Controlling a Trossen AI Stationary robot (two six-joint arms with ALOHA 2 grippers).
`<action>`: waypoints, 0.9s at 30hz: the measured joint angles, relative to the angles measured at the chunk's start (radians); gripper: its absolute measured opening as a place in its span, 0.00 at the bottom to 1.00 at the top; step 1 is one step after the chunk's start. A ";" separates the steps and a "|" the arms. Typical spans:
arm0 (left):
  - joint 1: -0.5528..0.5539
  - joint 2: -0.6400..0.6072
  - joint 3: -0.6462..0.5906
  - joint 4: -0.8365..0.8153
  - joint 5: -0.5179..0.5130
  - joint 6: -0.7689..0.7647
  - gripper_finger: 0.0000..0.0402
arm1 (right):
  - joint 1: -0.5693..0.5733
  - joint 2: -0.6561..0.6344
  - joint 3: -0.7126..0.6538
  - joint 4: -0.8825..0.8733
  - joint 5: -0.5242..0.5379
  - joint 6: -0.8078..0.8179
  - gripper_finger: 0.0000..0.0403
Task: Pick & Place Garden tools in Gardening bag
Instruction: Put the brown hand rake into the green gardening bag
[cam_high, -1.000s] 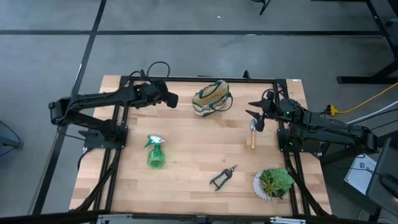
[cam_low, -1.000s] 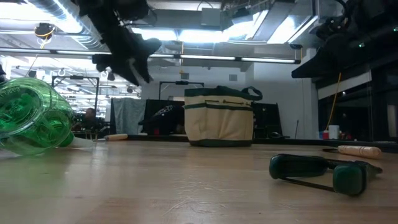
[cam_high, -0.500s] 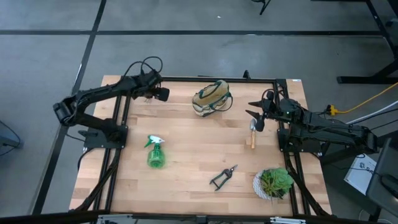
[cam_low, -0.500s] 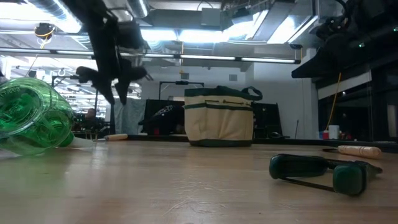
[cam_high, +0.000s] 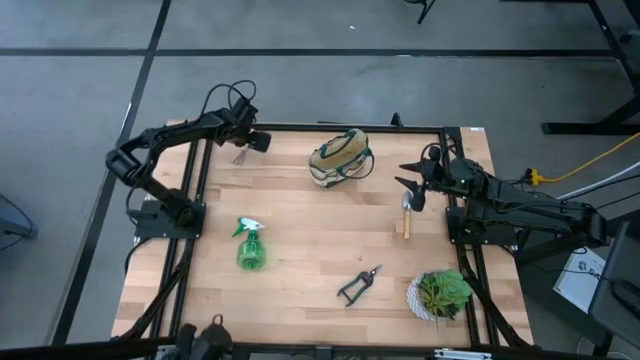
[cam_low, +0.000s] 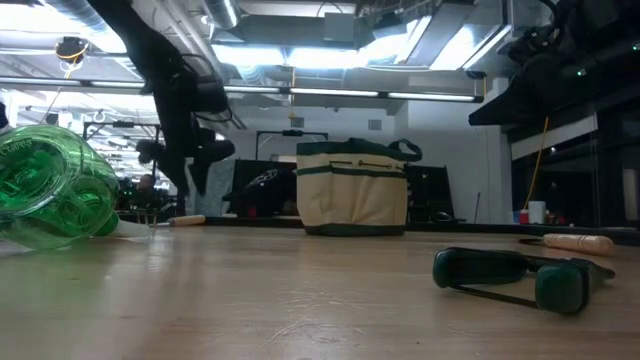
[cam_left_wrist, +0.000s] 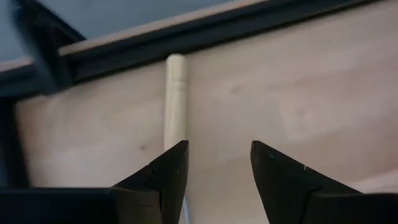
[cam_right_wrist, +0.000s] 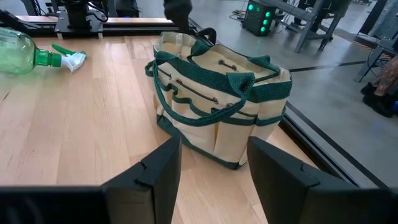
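Our left gripper (cam_left_wrist: 214, 168) hangs with jaws apart and empty over the rake (cam_left_wrist: 175, 99), its wooden handle just ahead. Our right gripper (cam_right_wrist: 211, 165), jaws wide and empty, faces the gardening bag (cam_right_wrist: 217, 106). The high view shows the shears (cam_high: 359, 284), trowel (cam_high: 406, 216), plant (cam_high: 441, 293) and spray bottle (cam_high: 249, 243) spread across the bench (cam_high: 310, 240).

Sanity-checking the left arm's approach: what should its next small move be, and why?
Probably lower the left gripper straight down and shift it slightly so the jaws straddle the wooden handle before closing. Its fingers are open and empty above the table's far left corner, and the handle sits off to one finger's side rather than centred between them.
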 joint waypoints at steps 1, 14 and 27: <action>0.010 0.012 0.000 0.018 0.005 0.007 0.42 | 0.000 0.000 0.000 0.000 0.000 0.000 0.46; 0.067 0.154 0.000 0.143 -0.001 0.068 0.42 | 0.000 0.000 0.000 0.000 0.000 0.000 0.46; 0.065 0.219 0.000 0.189 -0.057 0.093 0.38 | 0.000 0.000 0.000 0.000 0.000 0.000 0.46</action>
